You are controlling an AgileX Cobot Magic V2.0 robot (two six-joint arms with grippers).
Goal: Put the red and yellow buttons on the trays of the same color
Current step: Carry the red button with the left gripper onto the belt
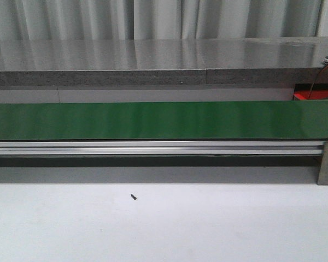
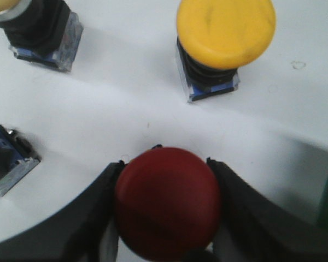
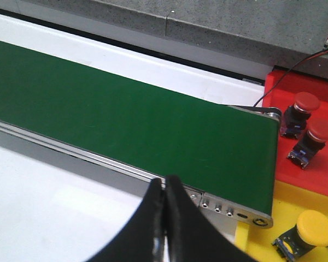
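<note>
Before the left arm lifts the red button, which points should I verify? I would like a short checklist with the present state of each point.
1. Left gripper closed on the red button: ok, the fingers press its cap from both sides.
2. Grip centred on the cap: ok as far as the left wrist view shows.
3. Neighbours clear of the fingers: ok, the yellow button stands apart.
4. Green belt free: ok, nothing lies on it.
5. Red tray has room: cannot tell, two red buttons already stand there and part of the tray is out of view.
6. Right gripper out of the way: ok, it is shut and empty, at the belt's near edge.
</note>
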